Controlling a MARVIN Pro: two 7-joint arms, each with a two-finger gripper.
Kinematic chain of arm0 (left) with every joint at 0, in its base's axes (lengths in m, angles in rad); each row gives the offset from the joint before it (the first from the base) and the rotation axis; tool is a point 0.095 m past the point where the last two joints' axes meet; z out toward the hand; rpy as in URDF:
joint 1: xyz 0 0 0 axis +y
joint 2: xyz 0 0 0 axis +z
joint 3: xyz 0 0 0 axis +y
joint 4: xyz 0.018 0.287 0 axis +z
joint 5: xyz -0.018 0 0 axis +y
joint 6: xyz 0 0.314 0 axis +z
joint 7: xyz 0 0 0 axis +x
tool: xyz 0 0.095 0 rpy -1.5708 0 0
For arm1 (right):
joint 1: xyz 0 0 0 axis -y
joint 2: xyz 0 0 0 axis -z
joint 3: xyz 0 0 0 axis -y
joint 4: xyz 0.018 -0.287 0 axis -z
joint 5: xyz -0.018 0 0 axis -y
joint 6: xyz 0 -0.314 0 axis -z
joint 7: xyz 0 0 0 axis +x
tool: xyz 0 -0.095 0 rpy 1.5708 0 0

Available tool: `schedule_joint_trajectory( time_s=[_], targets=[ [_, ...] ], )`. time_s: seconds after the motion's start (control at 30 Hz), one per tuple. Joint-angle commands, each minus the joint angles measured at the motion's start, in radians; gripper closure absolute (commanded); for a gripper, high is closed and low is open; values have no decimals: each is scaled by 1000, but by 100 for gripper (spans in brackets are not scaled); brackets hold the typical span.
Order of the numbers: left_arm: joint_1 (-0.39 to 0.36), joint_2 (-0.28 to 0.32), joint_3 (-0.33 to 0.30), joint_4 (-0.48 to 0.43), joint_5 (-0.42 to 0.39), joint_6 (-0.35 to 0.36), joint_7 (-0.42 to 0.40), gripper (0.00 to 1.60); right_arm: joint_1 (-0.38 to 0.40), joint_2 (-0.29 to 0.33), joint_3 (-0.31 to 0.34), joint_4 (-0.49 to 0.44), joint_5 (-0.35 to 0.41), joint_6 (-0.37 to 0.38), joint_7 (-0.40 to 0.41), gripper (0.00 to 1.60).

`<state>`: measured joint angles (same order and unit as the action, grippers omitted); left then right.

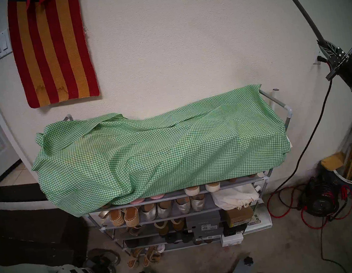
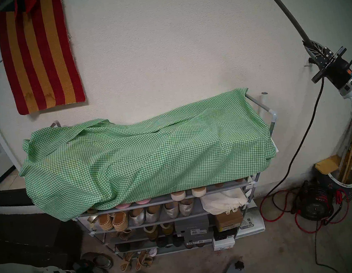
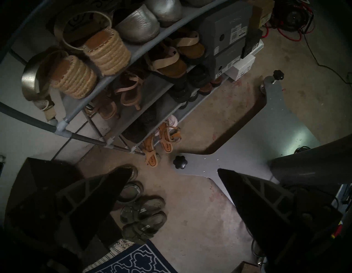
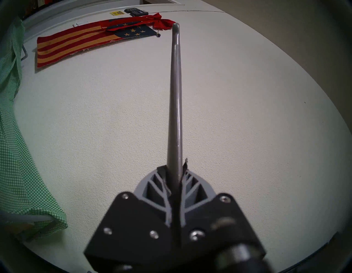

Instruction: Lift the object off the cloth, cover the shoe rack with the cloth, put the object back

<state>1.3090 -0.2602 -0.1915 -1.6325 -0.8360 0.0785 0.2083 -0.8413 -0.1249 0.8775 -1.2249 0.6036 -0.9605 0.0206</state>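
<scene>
The green-and-white check cloth [image 1: 149,150] [image 2: 142,158] lies draped over the top of the shoe rack [image 1: 288,116] [image 2: 273,116], and its front edge hangs just past the top shelf. The lower shelves, full of shoes and boxes, stay uncovered. My right gripper [image 1: 321,42] [image 2: 305,44] [image 4: 176,167] is raised right of the rack, near the wall, and is shut on the grey shoehorn [image 1: 302,11] [image 2: 283,9] [image 4: 175,104]. The shoehorn points up with its ring loop on top; its blade is hidden in the fingers. My left gripper [image 3: 175,170] hangs open and empty over the floor, left of the rack's [image 3: 64,124] front corner.
A red-and-orange striped rug [image 1: 52,48] hangs on the wall. Dark brown steps to the door stand left of the rack. Loose shoes [image 3: 142,215] and a blue mat [image 3: 137,261] lie below my left gripper. Red cable and a reel [image 1: 321,200] lie at the right.
</scene>
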Motion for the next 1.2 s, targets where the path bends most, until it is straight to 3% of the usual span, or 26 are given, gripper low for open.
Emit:
schedule_joint_trajectory(
  time_s=[0.0, 0.43, 0.73, 1.17],
  targets=[
    [-69, 82, -75, 96, 18, -11, 32, 0, -10, 13, 7, -4, 2, 1, -12, 160],
    [-89, 125, -138, 169, 60, -65, 65, 0, -30, 16, 14, -14, 1, 1, -28, 160],
    [-122, 138, -194, 214, 72, -127, 130, 0, -42, 17, 20, -20, 1, 1, -39, 160],
    [-115, 149, -213, 251, 109, -210, 172, 0, -60, 19, 31, -27, 0, 1, -57, 160]
  ],
)
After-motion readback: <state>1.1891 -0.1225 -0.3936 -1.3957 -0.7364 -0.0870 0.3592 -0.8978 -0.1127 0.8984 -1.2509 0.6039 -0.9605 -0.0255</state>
